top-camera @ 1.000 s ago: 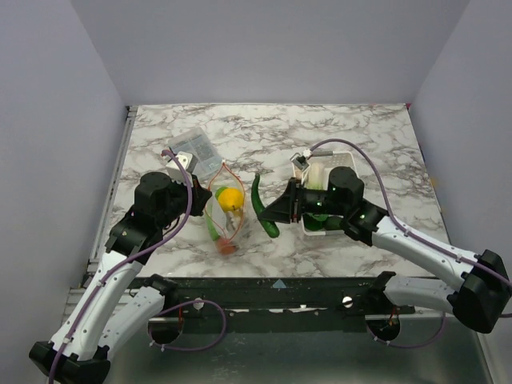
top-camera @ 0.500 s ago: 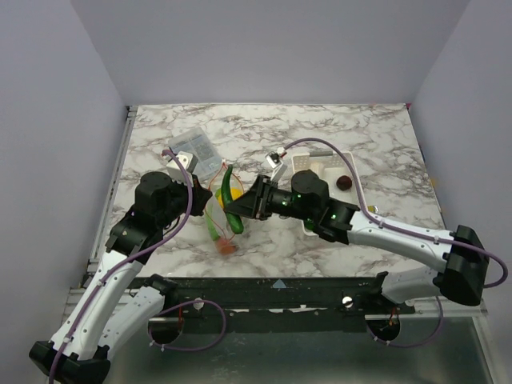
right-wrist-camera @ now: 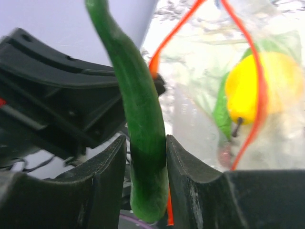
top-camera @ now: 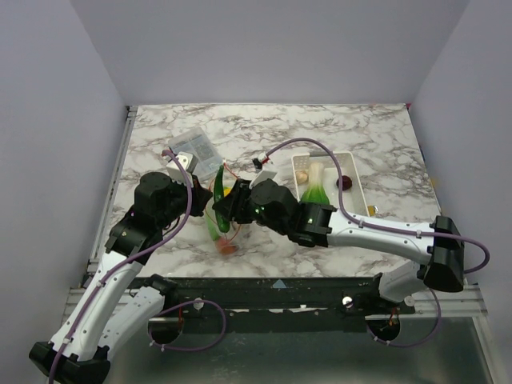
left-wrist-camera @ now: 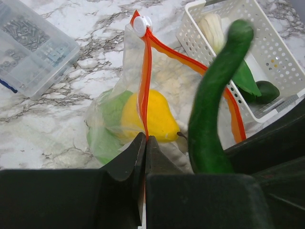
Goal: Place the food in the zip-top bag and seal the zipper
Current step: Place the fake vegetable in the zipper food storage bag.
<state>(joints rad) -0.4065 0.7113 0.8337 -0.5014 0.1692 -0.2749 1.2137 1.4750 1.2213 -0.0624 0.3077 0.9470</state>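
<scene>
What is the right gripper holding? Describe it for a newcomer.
On the marble table, left of the white basket, is a clear zip-top bag. Over its mouth the right gripper pinches a cucumber: long, curved, green, unlike the plump yellow fruit inside.

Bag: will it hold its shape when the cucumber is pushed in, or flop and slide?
Probably floppy: the bag is thin, crinkled film, and its mouth stands up where the left gripper pinches the zipper. Likely light, so the cucumber could drag it; the pear inside may anchor it slightly.
</scene>
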